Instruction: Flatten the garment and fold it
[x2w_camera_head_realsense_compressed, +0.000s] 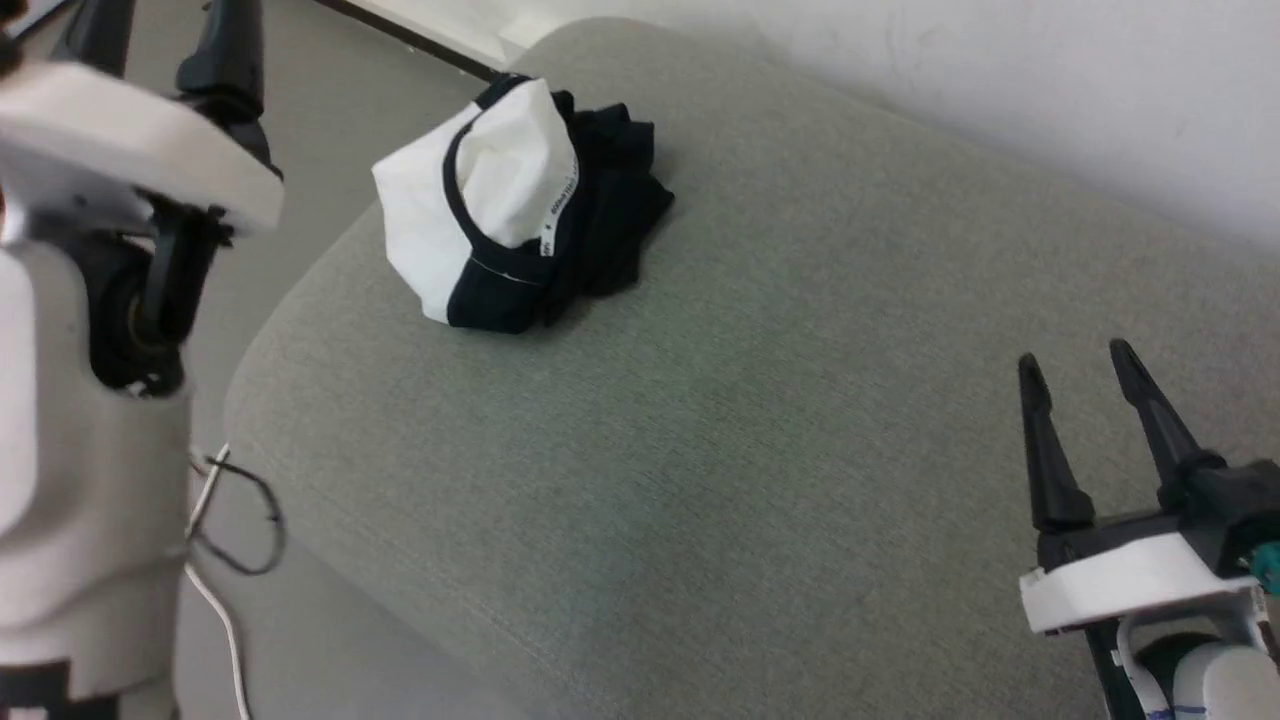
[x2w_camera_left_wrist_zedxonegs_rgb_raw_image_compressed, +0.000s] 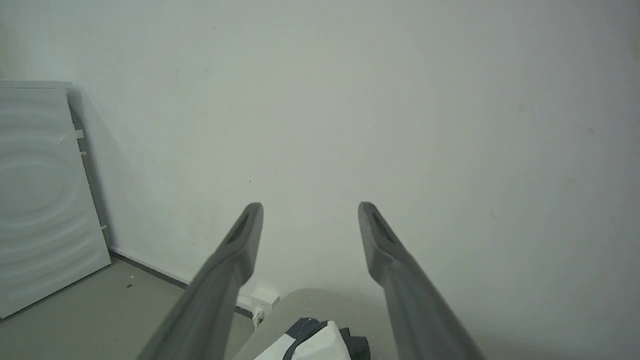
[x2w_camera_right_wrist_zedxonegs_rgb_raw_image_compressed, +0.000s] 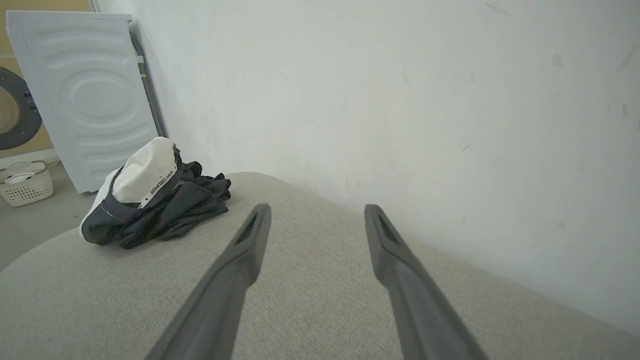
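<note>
crumpled white-and-black soft t-shirt (x2w_camera_head_realsense_compressed: 505, 190) lies bunched on grey padded fabric surface (x2w_camera_head_realsense_compressed: 760, 420). right gripper (x2w_camera_head_realsense_compressed: 1075, 360), left gripper (x2w_camera_left_wrist_zedxonegs_rgb_raw_image_compressed: 310, 206): fingers spread, empty, apart from it. white ribbed appliance panel (x2w_camera_right_wrist_zedxonegs_rgb_raw_image_compressed: 90, 95) beyond.

Grey cushion (x2w_camera_head_realsense_compressed: 760, 420) lying by a white wall (x2w_camera_head_realsense_compressed: 1050, 80)
A white washing machine (x2w_camera_right_wrist_zedxonegs_rgb_raw_image_compressed: 85, 100) is standing there, a pale basket (x2w_camera_right_wrist_zedxonegs_rgb_raw_image_compressed: 25, 187) sitting beside it.
</note>
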